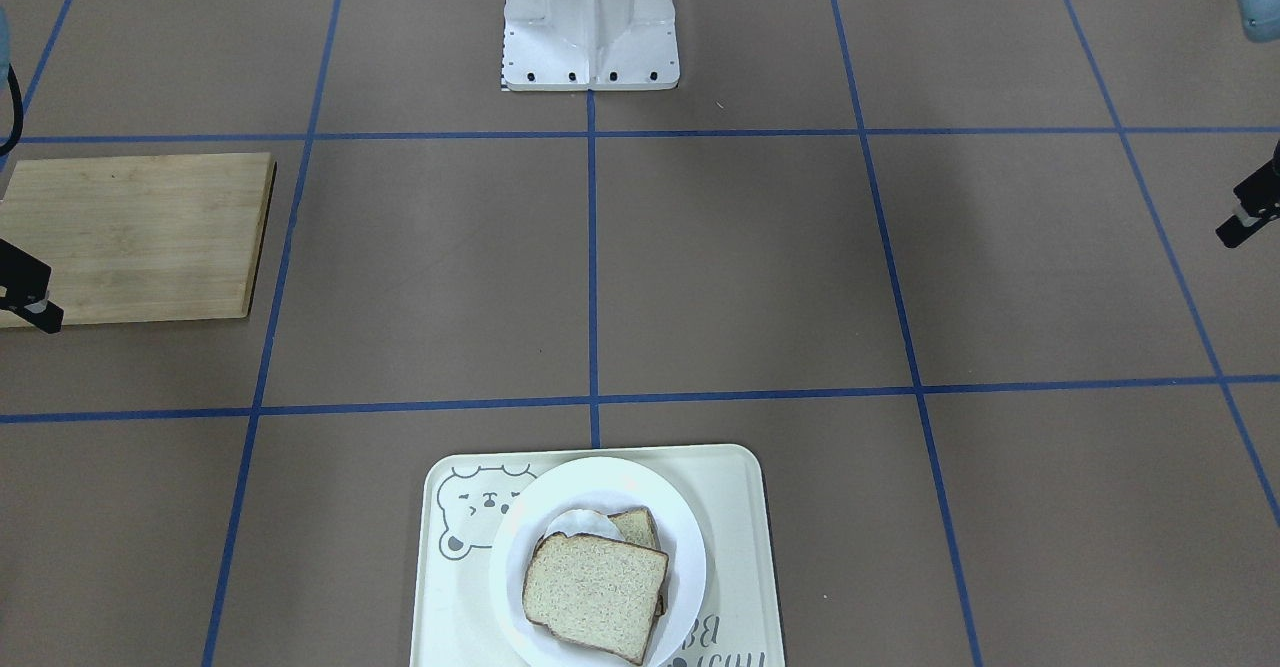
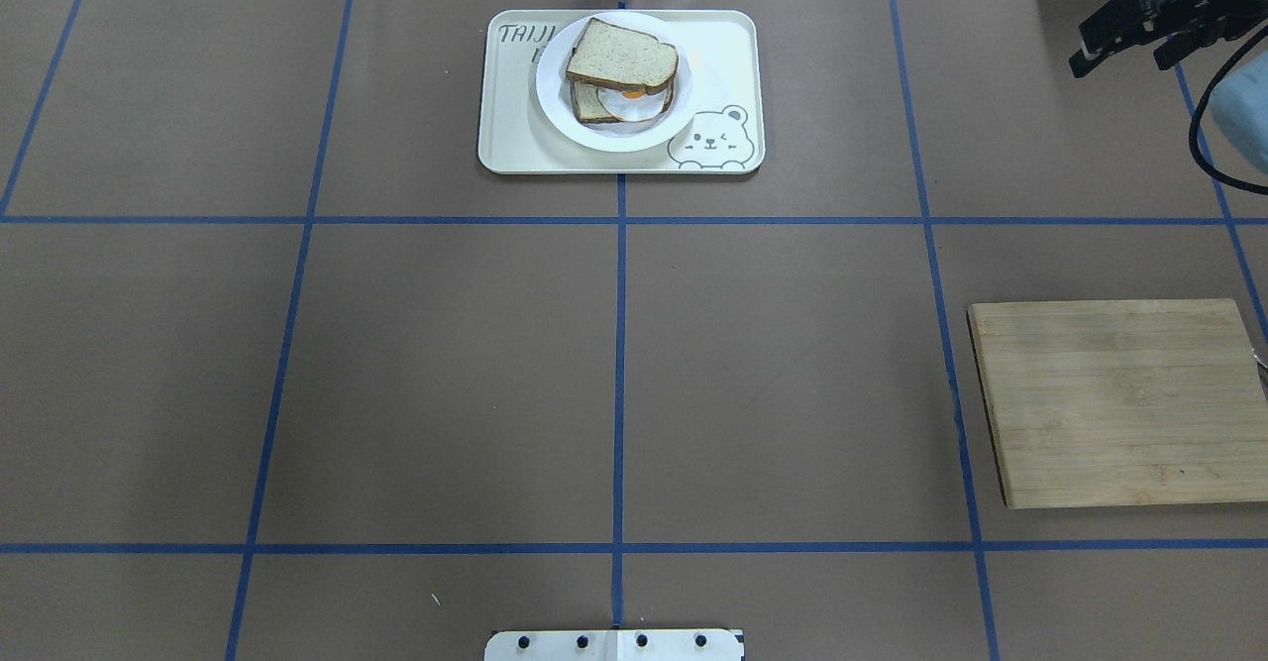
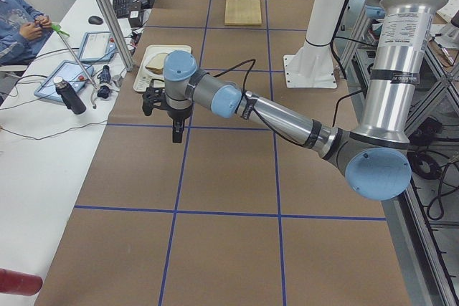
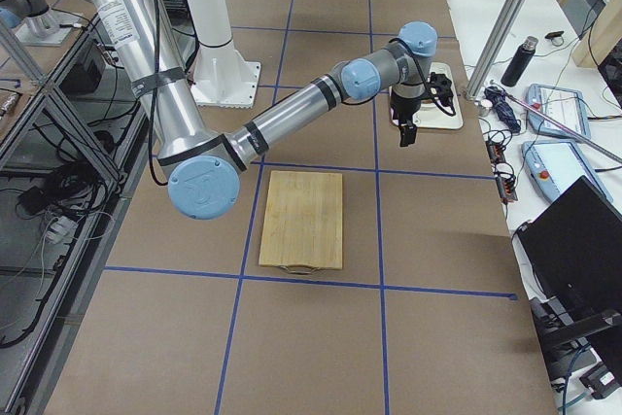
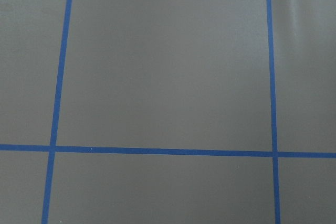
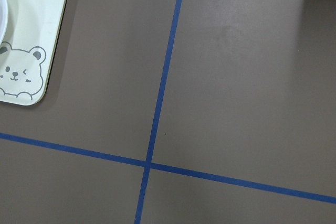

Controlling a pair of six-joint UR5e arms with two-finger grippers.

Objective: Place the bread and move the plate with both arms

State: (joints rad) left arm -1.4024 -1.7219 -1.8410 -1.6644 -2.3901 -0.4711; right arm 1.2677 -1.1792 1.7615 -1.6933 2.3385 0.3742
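Observation:
The bread (image 1: 595,597) lies on top of a second slice and a fried egg on the white plate (image 1: 692,547). The plate stands on the cream bear tray (image 1: 745,507) at the table's far middle. The bread (image 2: 622,55) and plate (image 2: 555,96) also show in the overhead view. My right gripper (image 2: 1119,56) hangs open and empty well to the right of the tray. My left gripper (image 3: 161,125) is open and empty above bare table, left of the tray. Only one of its fingers (image 1: 1245,212) shows in the front view. Neither gripper touches anything.
A wooden cutting board (image 2: 1119,403) lies on my right side of the table. The robot's white base (image 1: 590,17) stands at the near middle. The tray's bear corner (image 6: 31,51) shows in the right wrist view. The left wrist view shows only brown table with blue tape lines.

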